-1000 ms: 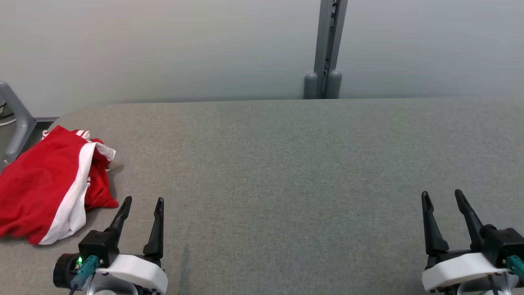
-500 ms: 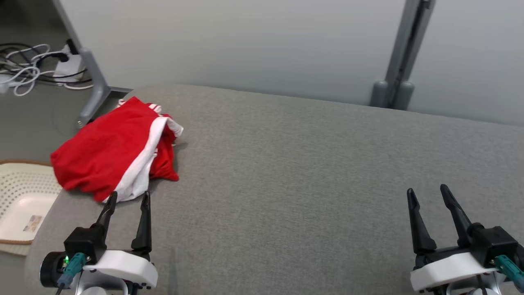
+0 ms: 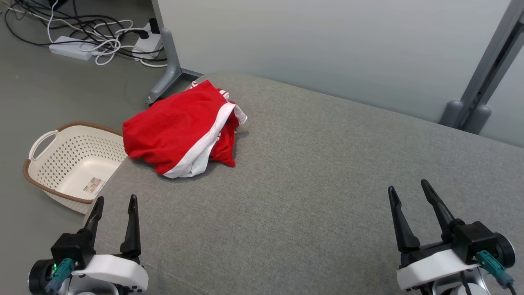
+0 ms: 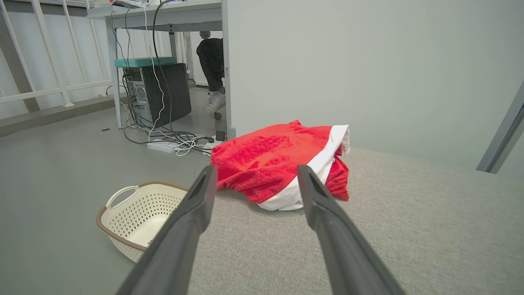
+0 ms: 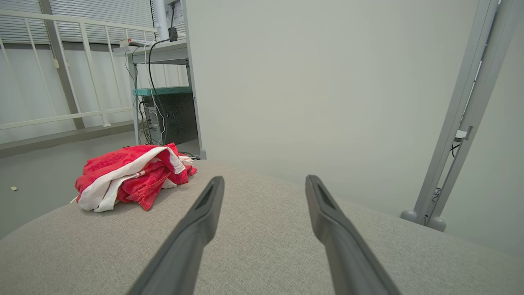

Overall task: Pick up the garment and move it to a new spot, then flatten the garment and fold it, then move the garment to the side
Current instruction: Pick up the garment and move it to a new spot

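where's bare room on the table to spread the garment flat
Bare table runs from the garment across to the right gripper and back to the wall. Crowded: the far left corner, where the garment lies, basket on the floor beside it.

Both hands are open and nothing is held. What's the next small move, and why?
Probably reach the left hand forward toward the crumpled red and white garment. It lies bunched near the far left corner of the grey table, straight ahead of that open hand and apart from it, while the open right hand sits far across the surface.
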{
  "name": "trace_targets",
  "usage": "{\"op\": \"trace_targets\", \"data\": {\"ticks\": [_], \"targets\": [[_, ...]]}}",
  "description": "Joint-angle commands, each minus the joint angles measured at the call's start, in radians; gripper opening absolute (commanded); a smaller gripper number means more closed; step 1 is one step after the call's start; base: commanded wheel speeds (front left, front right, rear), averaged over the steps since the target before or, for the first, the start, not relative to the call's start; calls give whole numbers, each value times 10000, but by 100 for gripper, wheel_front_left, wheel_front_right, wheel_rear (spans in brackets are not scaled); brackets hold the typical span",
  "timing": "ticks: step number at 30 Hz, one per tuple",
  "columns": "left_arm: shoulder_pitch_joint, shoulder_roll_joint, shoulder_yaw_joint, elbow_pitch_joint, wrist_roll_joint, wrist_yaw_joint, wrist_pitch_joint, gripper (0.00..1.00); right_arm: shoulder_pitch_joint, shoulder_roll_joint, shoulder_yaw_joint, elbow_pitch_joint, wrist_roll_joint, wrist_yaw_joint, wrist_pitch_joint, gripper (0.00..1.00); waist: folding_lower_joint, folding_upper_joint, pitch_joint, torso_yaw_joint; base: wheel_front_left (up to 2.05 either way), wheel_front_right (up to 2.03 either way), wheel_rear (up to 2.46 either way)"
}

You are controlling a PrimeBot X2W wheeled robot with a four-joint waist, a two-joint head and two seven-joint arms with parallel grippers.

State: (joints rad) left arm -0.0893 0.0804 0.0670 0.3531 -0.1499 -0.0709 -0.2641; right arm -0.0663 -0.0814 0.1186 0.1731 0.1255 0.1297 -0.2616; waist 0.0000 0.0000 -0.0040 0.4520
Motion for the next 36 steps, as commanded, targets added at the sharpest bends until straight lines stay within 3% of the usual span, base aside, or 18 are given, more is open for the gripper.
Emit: {"op": "trace_targets", "data": {"ticks": [1, 23, 30, 36], "targets": [[-16, 33, 46, -19, 59, -40, -4, 100, -47, -64, 38, 42, -7, 19, -53, 100, 0, 0, 2, 102, 0, 0, 0], [-367, -126, 134, -18, 99, -68, -5, 100, -143, -139, -7, 36, 13, 19, -52, 100, 0, 0, 308, -22, 0, 0, 0], [-1551, -158, 192, 344, -216, -214, -5, 100, -811, -478, 175, -168, -168, 19, -52, 100, 0, 0, 1613, -696, 0, 0, 0], [-3153, 17, 237, 1888, -588, -397, -3, 100, -1392, -773, 302, -196, -263, 14, -53, 100, 0, 0, 2837, -1455, 0, 0, 0]]}}
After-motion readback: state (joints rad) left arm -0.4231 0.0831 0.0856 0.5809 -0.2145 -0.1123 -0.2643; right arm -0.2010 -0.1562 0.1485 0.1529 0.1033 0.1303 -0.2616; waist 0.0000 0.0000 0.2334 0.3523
